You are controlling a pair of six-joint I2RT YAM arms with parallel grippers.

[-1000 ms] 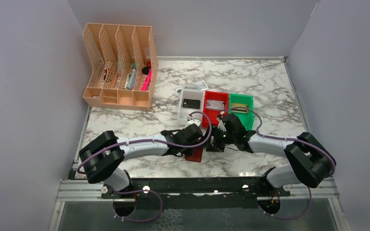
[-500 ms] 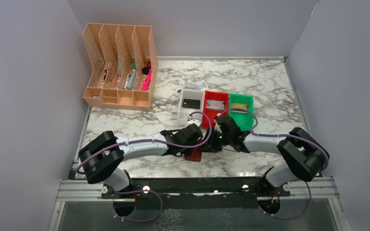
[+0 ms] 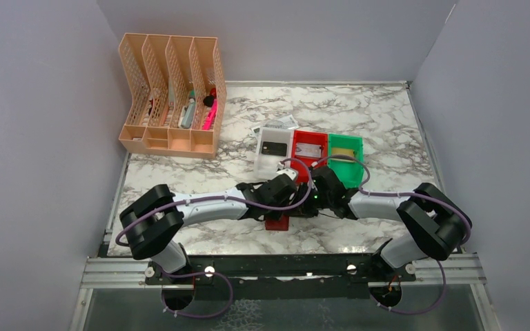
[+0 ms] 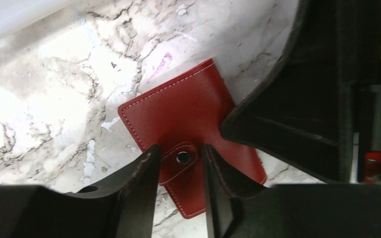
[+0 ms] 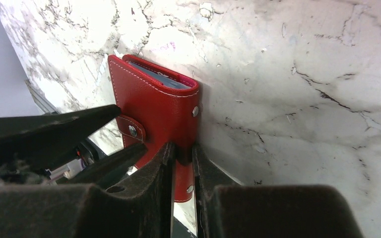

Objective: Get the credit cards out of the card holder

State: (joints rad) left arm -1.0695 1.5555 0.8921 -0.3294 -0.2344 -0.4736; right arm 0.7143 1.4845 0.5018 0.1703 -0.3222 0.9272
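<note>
The card holder (image 5: 154, 104), a closed dark red wallet, lies flat on the marble table, with bluish sleeve edges (image 5: 161, 79) showing at its top. It also shows in the left wrist view (image 4: 178, 119) and in the top view (image 3: 276, 223). My right gripper (image 5: 182, 148) is shut on its edge. My left gripper (image 4: 178, 151) is open, its fingers close on either side of the snap tab (image 4: 181, 158). A black card (image 3: 272, 147), a pale card (image 3: 308, 149) and a gold card (image 3: 344, 153) lie in the bins.
A white bin (image 3: 262, 165), a red bin (image 3: 298, 165) and a green bin (image 3: 355, 165) stand side by side just behind the grippers. A peach desk organiser (image 3: 172, 96) with pens stands at the back left. A white printed tag (image 3: 276, 124) lies behind the white bin.
My left gripper has moved right, onto the wallet's tab. My right gripper has moved left and closed on the wallet, which now shows less in the top view.
</note>
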